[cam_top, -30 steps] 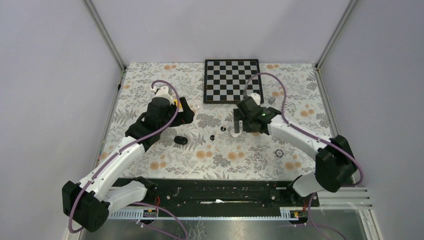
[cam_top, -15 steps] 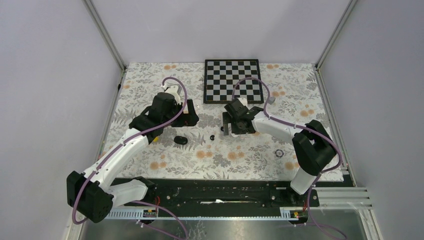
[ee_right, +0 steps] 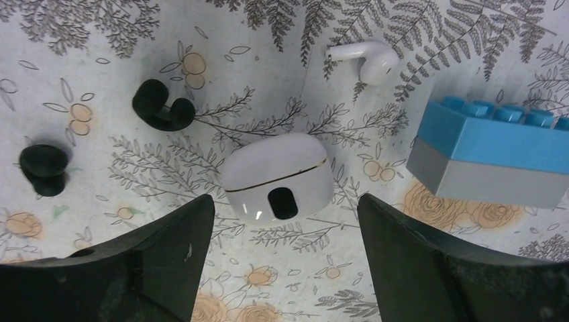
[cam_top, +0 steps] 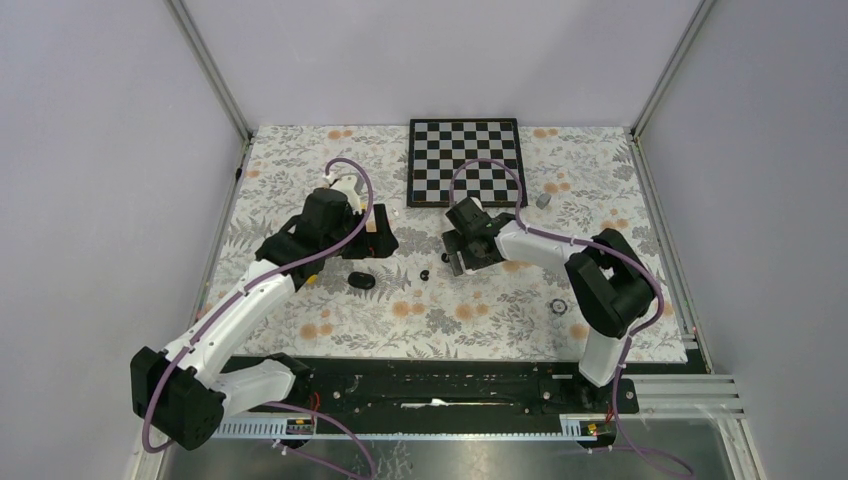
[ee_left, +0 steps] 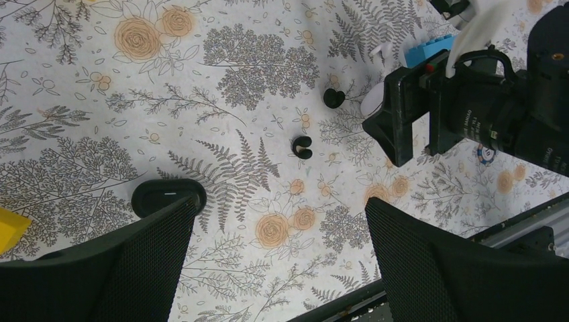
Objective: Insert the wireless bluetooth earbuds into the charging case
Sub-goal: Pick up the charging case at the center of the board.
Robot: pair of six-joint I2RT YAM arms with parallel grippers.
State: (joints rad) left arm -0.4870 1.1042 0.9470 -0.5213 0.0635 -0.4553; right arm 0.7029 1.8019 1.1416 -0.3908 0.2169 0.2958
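A closed white charging case (ee_right: 278,184) lies on the floral cloth just ahead of my right gripper (ee_right: 285,204), whose jaws stand open on either side of it without touching. Beyond the case rests a white earbud (ee_right: 366,60). Two black earbuds (ee_right: 163,107) (ee_right: 43,168) lie to its left. In the left wrist view a black charging case (ee_left: 168,196) sits by the tip of the left finger, and the black earbuds (ee_left: 302,146) (ee_left: 333,98) lie farther out. My left gripper (ee_left: 280,208) hangs open above the cloth with nothing in it.
A blue-and-grey brick (ee_right: 493,151) stands right of the white case. A chessboard (cam_top: 465,160) lies at the back. A small dark ring (cam_top: 558,305) and a grey piece (cam_top: 543,200) sit to the right. A yellow object (ee_left: 10,228) shows at the left.
My right gripper has moved left and its elbow has swung in; its jaws have narrowed a little. My left gripper shifted slightly right, then held still.
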